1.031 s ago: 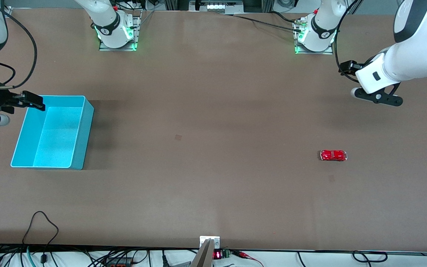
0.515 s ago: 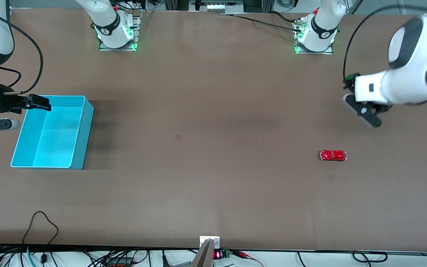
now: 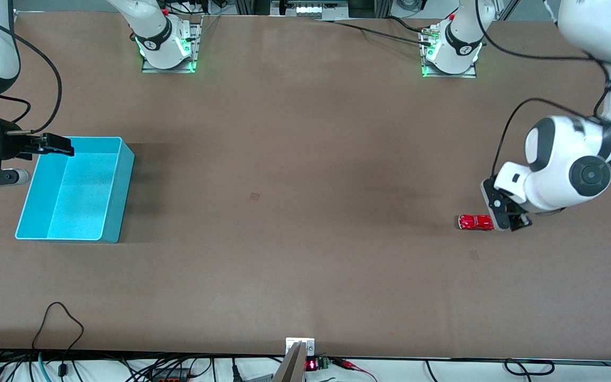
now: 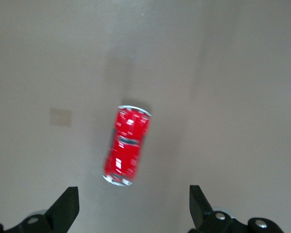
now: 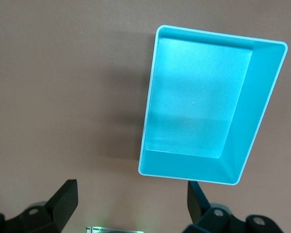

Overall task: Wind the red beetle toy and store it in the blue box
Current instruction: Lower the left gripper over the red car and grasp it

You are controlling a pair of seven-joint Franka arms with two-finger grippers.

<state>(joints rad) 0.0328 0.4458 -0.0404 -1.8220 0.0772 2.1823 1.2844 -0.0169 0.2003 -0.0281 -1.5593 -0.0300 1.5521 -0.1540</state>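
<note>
Red and glossy, the red beetle toy [image 3: 476,222] sits on the brown table [image 3: 305,212] toward the left arm's end in the front view, with the left gripper [image 3: 504,215] just beside it and the right gripper [image 3: 53,144] over a corner of the blue box [image 3: 114,192] at the right arm's end. The left wrist view shows the toy [image 4: 127,145] lying free on the table, the left gripper's fingers [image 4: 65,209] spread wide and apart from it. The right wrist view shows the box [image 5: 260,116] empty, the right gripper's fingers [image 5: 63,199] likewise spread, holding nothing.

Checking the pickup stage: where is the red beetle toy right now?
The red beetle toy sits on the bare table toward the left arm's end, with the left gripper right beside it, jaws open and not gripping it.
</note>
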